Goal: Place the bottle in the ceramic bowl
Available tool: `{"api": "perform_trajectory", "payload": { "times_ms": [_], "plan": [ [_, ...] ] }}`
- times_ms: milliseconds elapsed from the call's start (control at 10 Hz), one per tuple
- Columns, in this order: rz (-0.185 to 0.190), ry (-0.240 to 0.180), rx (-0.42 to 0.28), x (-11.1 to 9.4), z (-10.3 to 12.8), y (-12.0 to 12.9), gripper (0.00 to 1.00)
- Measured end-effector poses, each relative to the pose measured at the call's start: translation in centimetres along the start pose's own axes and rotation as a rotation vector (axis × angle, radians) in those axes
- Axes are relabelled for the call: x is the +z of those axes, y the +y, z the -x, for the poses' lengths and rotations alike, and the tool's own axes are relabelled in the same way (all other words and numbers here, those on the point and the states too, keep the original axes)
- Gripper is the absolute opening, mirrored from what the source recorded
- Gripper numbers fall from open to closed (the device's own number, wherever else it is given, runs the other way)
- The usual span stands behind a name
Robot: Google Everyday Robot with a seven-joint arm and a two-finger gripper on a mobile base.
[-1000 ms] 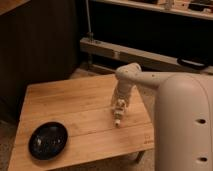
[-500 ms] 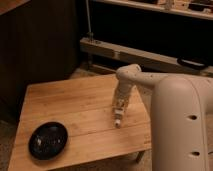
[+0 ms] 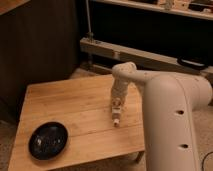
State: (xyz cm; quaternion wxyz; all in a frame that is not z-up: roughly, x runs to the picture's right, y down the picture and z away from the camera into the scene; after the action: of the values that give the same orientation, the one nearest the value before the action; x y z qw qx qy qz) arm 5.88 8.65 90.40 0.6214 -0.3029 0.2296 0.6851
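The bottle (image 3: 116,120) is a small whitish thing near the right middle of the wooden table (image 3: 75,107), pointing down and toward me. My gripper (image 3: 116,109) comes down from the white arm (image 3: 150,87) and sits right on the bottle's upper end, touching or around it. I cannot tell whether the bottle rests on the table or hangs just above it. The ceramic bowl (image 3: 48,140), a shallow glossy black dish, lies at the table's front left corner, well apart from the gripper, with nothing in it.
My large white arm body (image 3: 175,130) fills the right foreground and hides the table's right edge. A dark wall stands behind the table to the left. A low metal shelf rail (image 3: 135,55) runs behind it.
The gripper and the bottle have shifted very slightly toward the left. The bowl has not moved.
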Motion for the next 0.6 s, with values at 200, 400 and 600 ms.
{"api": "perform_trajectory", "payload": {
  "times_ms": [200,400,600],
  "plan": [
    [0.026,0.006,-0.054,-0.2,-0.1,2.4,0.00],
    [0.061,-0.009,-0.145,-1.9,-0.6,7.1,0.00],
    [0.082,-0.032,-0.225,-5.0,-1.6,10.7,0.00]
  ]
}}
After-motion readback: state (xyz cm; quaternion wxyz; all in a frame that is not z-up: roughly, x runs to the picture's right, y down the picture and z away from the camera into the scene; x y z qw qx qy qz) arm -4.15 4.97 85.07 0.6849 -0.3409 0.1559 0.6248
